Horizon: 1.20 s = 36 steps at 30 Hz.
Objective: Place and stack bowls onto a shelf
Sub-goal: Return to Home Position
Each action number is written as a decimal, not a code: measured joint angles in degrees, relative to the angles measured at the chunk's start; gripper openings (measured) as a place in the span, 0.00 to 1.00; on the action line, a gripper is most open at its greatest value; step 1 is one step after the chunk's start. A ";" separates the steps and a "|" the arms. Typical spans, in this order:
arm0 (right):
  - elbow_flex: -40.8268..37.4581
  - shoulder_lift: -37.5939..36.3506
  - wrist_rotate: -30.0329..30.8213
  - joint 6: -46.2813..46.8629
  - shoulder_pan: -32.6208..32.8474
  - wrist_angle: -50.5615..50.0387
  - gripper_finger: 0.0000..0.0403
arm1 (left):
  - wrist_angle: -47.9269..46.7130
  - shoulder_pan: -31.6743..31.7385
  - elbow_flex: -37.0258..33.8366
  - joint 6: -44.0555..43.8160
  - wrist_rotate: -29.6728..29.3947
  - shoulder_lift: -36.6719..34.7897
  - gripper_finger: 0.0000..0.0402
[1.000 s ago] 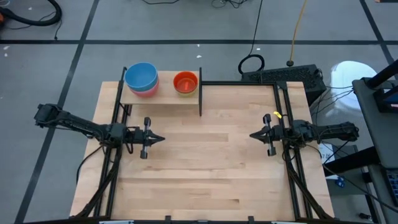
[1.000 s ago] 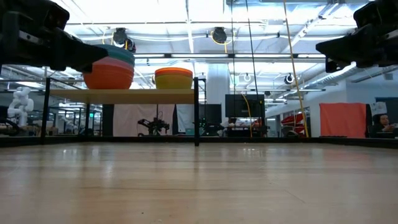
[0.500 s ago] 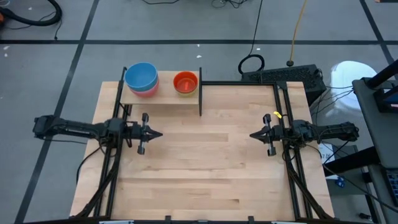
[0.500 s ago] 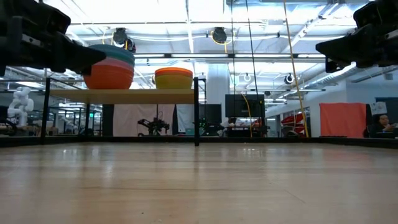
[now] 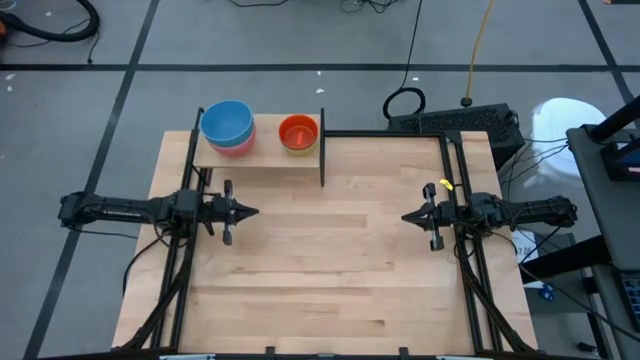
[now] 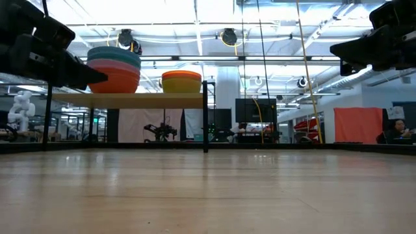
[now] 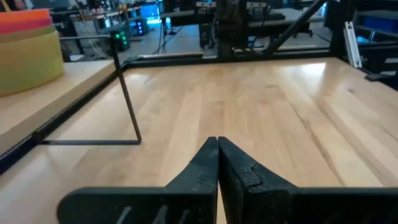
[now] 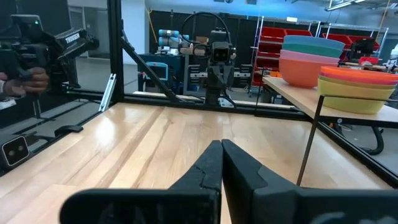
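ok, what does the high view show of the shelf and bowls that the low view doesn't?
High only: the tops. A blue bowl crowns one stack with a pink rim peeking out, and an orange bowl crowns the other. The left pincer and right pincer point at each other across the table, off the shelf.
Low only: the side layers. The taller stack bands teal, pink, red-orange. The shorter stack is orange over yellow. The black posts hold the board up.
Both: the shelf carrying two stacks, both arms away from it.
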 joint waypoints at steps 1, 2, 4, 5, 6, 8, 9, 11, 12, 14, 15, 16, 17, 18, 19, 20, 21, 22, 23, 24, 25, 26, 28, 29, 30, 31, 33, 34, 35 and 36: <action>0.00 0.00 0.00 0.00 0.00 -0.01 0.00 | -0.79 0.07 0.00 0.05 0.00 -1.03 0.00; 0.00 0.01 0.00 0.00 0.00 0.01 0.00 | -1.52 0.10 0.00 0.16 0.04 -2.15 0.00; 0.00 0.01 0.00 0.02 0.00 0.01 0.00 | -3.17 0.10 0.00 0.71 0.20 -4.71 0.00; 0.00 0.01 0.00 0.00 0.00 0.01 0.00 | -3.70 0.10 0.00 1.16 0.61 -6.08 0.00; 0.00 0.01 0.00 0.00 0.00 0.01 0.00 | -4.06 0.10 0.00 1.54 1.06 -7.52 0.00; 0.00 0.01 0.00 0.00 0.00 0.01 0.00 | -4.29 0.10 -0.02 1.88 1.96 -10.21 0.00; 0.00 0.01 0.00 0.00 0.00 0.01 0.00 | -4.47 0.10 -0.02 1.88 2.18 -11.59 0.00; 0.00 0.01 -0.02 0.00 0.00 0.01 0.00 | -5.23 0.10 -0.02 2.06 3.39 -14.11 0.00; 0.00 0.01 -0.02 0.00 0.00 0.01 0.00 | -6.04 0.10 -0.02 2.09 3.54 -15.36 0.00; 0.00 0.01 -0.01 0.01 0.00 0.01 0.00 | -7.29 0.10 -0.01 2.44 3.66 -17.22 0.00; 0.00 0.01 -0.02 0.01 0.00 0.01 0.00 | -7.15 0.10 0.02 2.82 3.65 -17.05 0.00; 0.00 0.01 -0.02 0.00 0.00 0.01 0.00 | -7.55 0.10 0.00 3.08 3.74 -17.05 0.00; 0.00 0.01 -0.01 0.01 0.00 0.01 0.00 | -7.55 0.10 0.00 3.51 3.76 -17.05 0.00; 0.00 0.01 -0.01 0.01 0.02 0.02 0.00 | -7.61 0.10 0.00 3.74 3.74 -17.07 0.00; 0.00 0.01 0.00 0.02 0.02 0.04 0.00 | -7.66 0.10 0.00 4.07 3.74 -17.04 0.00; 0.00 0.03 0.02 0.02 0.00 0.03 0.00 | -7.68 0.10 0.00 4.29 3.59 -17.04 0.00; 0.00 0.01 0.02 0.01 0.01 0.03 0.00 | -7.73 0.10 0.00 4.46 3.44 -17.05 0.00; 0.00 0.01 0.02 0.02 0.02 0.04 0.00 | -7.76 0.10 0.00 4.45 3.46 -16.98 0.00; 0.00 0.01 0.02 0.00 0.02 0.02 0.00 | -7.76 0.10 0.00 4.43 3.45 -16.70 0.01; 0.00 0.01 0.02 0.01 0.02 0.04 0.00 | -7.79 0.10 0.00 4.42 3.45 -16.29 0.02; 0.00 0.01 0.02 0.00 0.00 0.04 0.00 | -7.82 0.10 0.00 4.31 3.36 -15.94 0.04; 0.00 0.01 0.04 0.00 0.00 0.02 0.00 | -7.85 0.10 0.00 4.23 3.20 -15.64 0.05; 0.00 0.01 0.04 0.01 0.01 0.04 0.00 | -7.82 0.10 0.00 4.95 3.15 -14.98 0.07; 0.00 0.01 0.04 0.01 0.02 0.04 0.00 | -7.81 0.10 0.00 5.17 3.15 -14.78 0.08; 0.00 0.01 0.04 0.02 0.00 0.04 0.00 | -7.80 0.10 0.00 5.16 3.13 -14.65 0.08; 0.00 0.01 0.04 0.02 0.02 0.04 0.00 | -7.80 0.10 0.00 5.11 3.13 -14.57 0.08; 0.00 0.01 0.07 0.01 0.02 0.04 0.00 | -7.80 0.10 0.00 5.06 3.10 -14.58 0.08; 0.00 0.01 0.07 0.00 0.01 0.04 0.00 | -7.80 0.10 0.00 5.06 3.10 -14.56 0.08; 0.00 0.01 0.08 0.02 0.02 0.04 0.00 | -7.80 0.10 0.00 5.06 3.10 -14.56 0.09; 0.00 0.01 0.09 0.01 0.01 0.04 0.00 | -7.80 0.10 0.00 5.04 3.10 -14.56 0.09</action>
